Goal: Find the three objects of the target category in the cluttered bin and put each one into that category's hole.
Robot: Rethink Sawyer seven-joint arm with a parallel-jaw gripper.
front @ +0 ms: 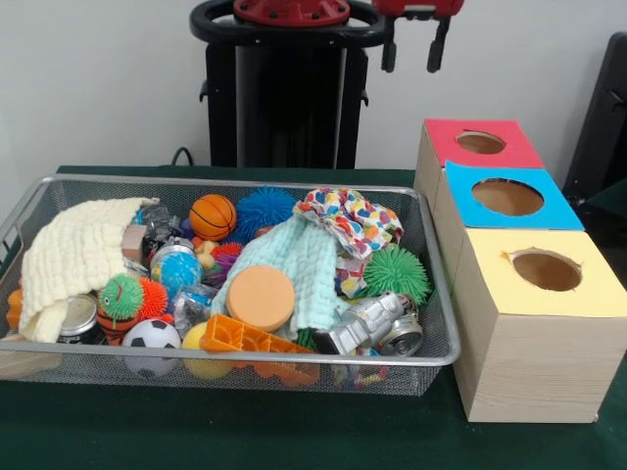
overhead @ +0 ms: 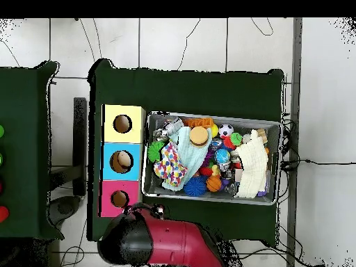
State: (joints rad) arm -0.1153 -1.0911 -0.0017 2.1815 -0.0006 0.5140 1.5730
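The wire-mesh bin (front: pixel 443 294) is full of mixed toys and cloths. A bunch of white cloth with multicolour dots (front: pixel 355 219) lies at its back right, partly on a pale mint cloth (front: pixel 299 259). It also shows in the overhead view (overhead: pixel 170 167). I cannot tell how many dotted pieces it holds. The hole (front: pixel 546 269) in the yellow-topped box is open and empty, also in the overhead view (overhead: pixel 122 124). My gripper (front: pixel 412 47) hangs high by the pedestal, behind the bin and boxes, open and empty.
The blue-topped box (front: pixel 509 220) and the red-topped box (front: pixel 475 157) stand behind the yellow one, right of the bin. The bin also holds a cream cloth (front: pixel 73 257), an orange disc (front: pixel 261 297), spiky balls, a mini basketball (front: pixel 213 215) and a silver toy (front: pixel 372 325).
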